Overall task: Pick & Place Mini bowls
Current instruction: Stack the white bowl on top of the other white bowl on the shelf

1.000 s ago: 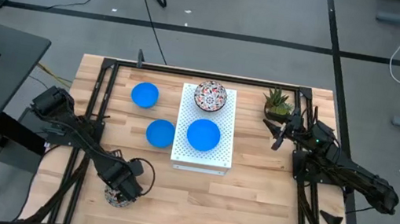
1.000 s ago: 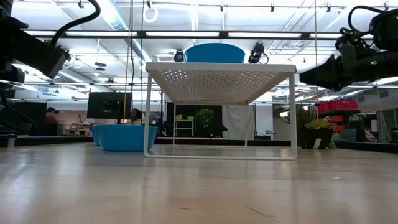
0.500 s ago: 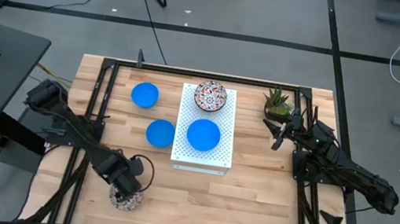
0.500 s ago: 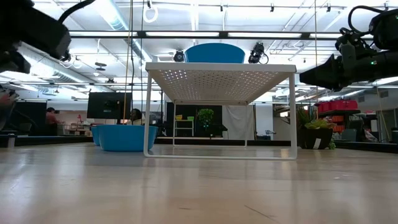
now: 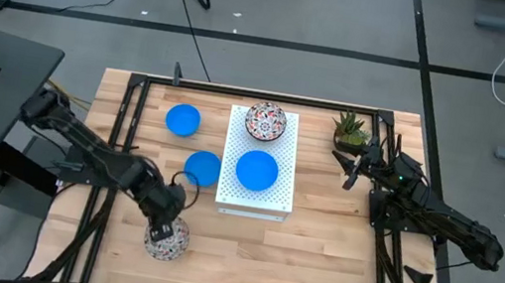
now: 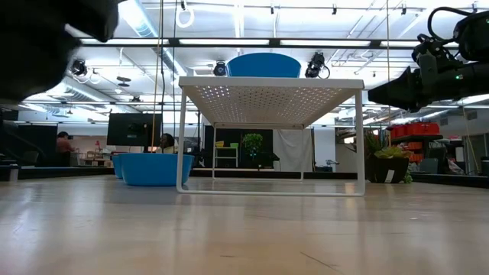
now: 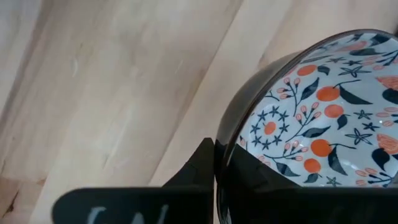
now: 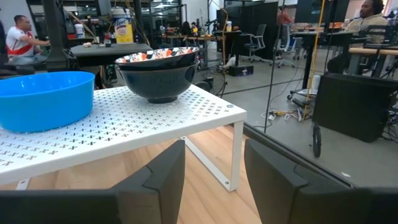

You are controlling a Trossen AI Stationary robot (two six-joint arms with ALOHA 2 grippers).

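Observation:
My left gripper (image 5: 163, 221) is near the table's near-left edge, shut on a floral mini bowl (image 5: 166, 240) with a dark outside. Two blue bowls (image 5: 183, 119) (image 5: 201, 167) rest on their bases on the table, left of the white perforated board (image 5: 269, 200). On the board stand a blue bowl (image 5: 256, 169) and floral bowls (image 8: 158, 67), which the right wrist view shows stacked. My right gripper (image 5: 351, 169) is open and hangs right of the board, touching nothing. My left gripper holds the floral bowl by its rim (image 7: 225, 134), one finger (image 7: 202, 165) outside the dark wall and the other (image 7: 255, 177) inside over the pattern. The fingers come from above. In the low view only a dark mass shows, well above the table top.
A spiky green potted plant (image 5: 350, 128) stands at the far right corner, close to my right gripper. A black frame (image 5: 128, 103) borders the table. Bare wood lies between the board and the near edge (image 5: 295, 258). People sit in the room beyond.
My left gripper, shut on the floral bowl, has moved toward the table's right, a little away from the near edge, and up. The bowl has travelled with it and shows larger in the high view. In the low view the arm's dark shape has grown at upper left.

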